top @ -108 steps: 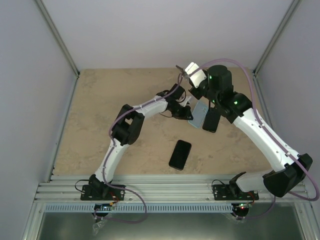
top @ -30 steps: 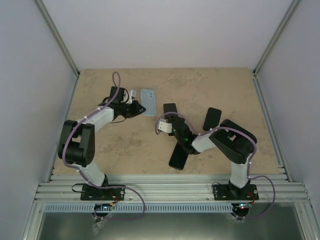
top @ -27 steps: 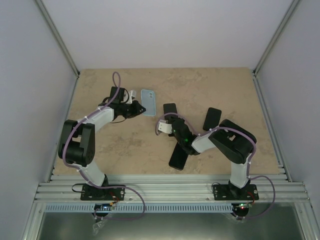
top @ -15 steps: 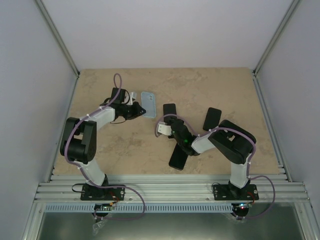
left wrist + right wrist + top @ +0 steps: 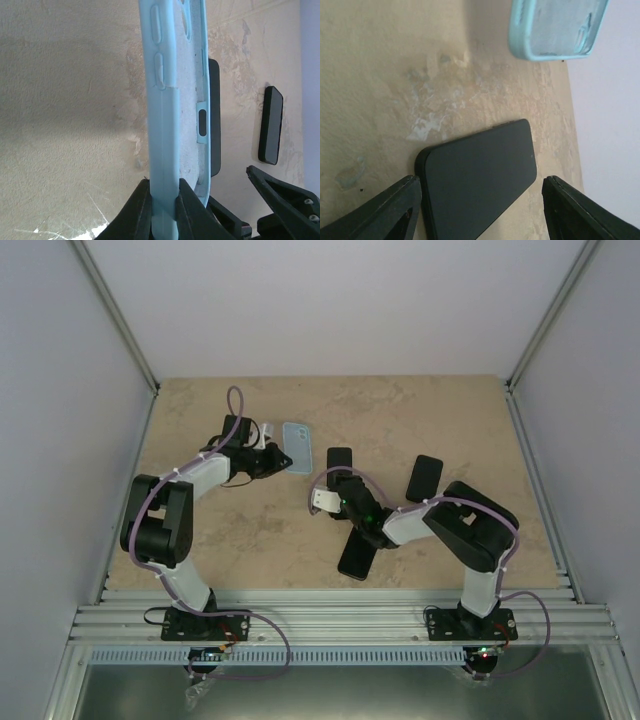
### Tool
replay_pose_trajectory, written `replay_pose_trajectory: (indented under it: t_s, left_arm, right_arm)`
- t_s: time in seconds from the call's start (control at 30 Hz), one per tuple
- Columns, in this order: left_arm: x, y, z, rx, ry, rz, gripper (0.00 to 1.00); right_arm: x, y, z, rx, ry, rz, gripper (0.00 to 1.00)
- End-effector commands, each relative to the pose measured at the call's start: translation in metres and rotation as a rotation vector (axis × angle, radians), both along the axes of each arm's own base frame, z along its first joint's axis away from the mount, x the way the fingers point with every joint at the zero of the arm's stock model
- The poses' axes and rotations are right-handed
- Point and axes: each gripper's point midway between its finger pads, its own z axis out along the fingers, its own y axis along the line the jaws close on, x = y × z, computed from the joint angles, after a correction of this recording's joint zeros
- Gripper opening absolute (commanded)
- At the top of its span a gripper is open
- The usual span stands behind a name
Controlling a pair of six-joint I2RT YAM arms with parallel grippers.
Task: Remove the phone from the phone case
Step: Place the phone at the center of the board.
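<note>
The light blue phone case (image 5: 295,444) is empty, and its pale lining shows in the left wrist view. My left gripper (image 5: 272,454) is shut on the case's side wall (image 5: 163,165) and holds it roughly flat above the back left of the table. The black phone (image 5: 340,461) lies flat on the table just right of the case. My right gripper (image 5: 481,189) is open, one finger (image 5: 400,205) on each side of the near end of the phone (image 5: 480,172), without touching it. The case (image 5: 555,27) shows beyond the phone.
A second black phone (image 5: 424,478) lies to the right, also seen in the left wrist view (image 5: 270,125). A third black phone (image 5: 357,554) lies near the front, partly under my right arm. Grey walls enclose the beige table (image 5: 200,540) on three sides.
My right gripper's jaws have spread apart and let go of the black phone, which now rests on the table. The left gripper has shifted the case to the left.
</note>
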Motion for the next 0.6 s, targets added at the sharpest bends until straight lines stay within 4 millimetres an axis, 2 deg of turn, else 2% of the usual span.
replay_pose_trajectory:
  t_s: [0.0, 0.07, 0.27, 0.43, 0.57]
  left_arm:
    - [0.002, -0.002, 0.005, -0.018, -0.023, -0.009, 0.00]
    - [0.000, -0.002, 0.005, -0.017, -0.029, -0.015, 0.00]
    - [-0.010, -0.001, 0.006, -0.017, -0.049, -0.038, 0.00]
    - [-0.025, -0.004, 0.004, -0.036, -0.054, -0.097, 0.00]
    - [-0.033, -0.006, -0.004, -0.044, -0.028, -0.151, 0.00]
  right_arm:
    - [-0.002, 0.013, 0.023, 0.074, 0.015, 0.023, 0.70]
    - [-0.005, 0.015, 0.031, 0.091, 0.034, 0.030, 0.77]
    - [-0.012, 0.021, 0.076, 0.199, 0.110, 0.039, 0.97]
    - [-0.014, 0.013, 0.123, 0.340, 0.178, 0.022, 0.98]
    - [-0.008, -0.008, 0.153, 0.428, 0.239, -0.028, 0.98]
